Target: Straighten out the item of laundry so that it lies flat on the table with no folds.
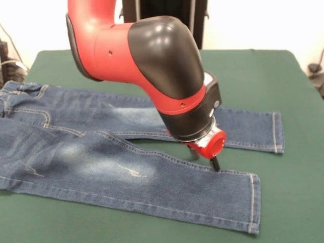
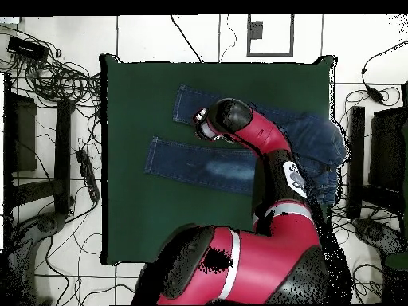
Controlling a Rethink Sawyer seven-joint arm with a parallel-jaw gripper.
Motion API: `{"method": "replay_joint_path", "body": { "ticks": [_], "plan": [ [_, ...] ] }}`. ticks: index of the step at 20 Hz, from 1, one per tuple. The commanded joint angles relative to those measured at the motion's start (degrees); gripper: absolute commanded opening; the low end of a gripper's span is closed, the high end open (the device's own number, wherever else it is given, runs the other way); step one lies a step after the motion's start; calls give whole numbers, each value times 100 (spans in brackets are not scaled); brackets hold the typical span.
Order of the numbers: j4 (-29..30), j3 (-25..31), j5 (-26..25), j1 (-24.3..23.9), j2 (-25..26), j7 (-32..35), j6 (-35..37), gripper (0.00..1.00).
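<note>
The blue denim jeans (image 1: 101,162) lie on the dark green table (image 1: 293,91), waistband at the left and both legs stretched to the right with a narrow gap between them. The near leg has pale faded patches. My gripper (image 1: 205,161) hangs from the red and black arm, low over the gap, its fingertips (image 1: 215,165) at the inner edge of the near leg, close to the hem. The fingers stand apart with nothing between them. In the overhead view the arm (image 2: 239,127) covers the middle of the jeans (image 2: 195,163), and the waist end looks bunched at the right.
The table's right part (image 1: 298,167) beyond the hems is bare green cloth. In the overhead view, cables (image 2: 64,80) and dark equipment (image 2: 24,135) lie on the floor left of the table (image 2: 135,215), and more dark gear (image 2: 382,151) stands to its right.
</note>
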Motion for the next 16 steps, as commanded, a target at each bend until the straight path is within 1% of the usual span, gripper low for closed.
{"method": "replay_joint_path", "body": {
  "ticks": [1,4,5,8,9,12,13,16],
  "plan": [
    [150,341,-332,188,85,92,1122,100],
    [240,367,-349,131,-286,103,1431,100],
    [240,321,-371,196,-413,202,1428,100],
    [-191,-3,-596,355,-533,444,1385,100],
    [-430,-183,-724,432,-545,537,1450,100],
    [-869,-566,-1027,654,-588,804,1611,100],
    [-1055,-683,-1132,705,-540,846,1583,100],
    [-1370,-1012,-1384,865,-227,1057,851,100]
  ]
}}
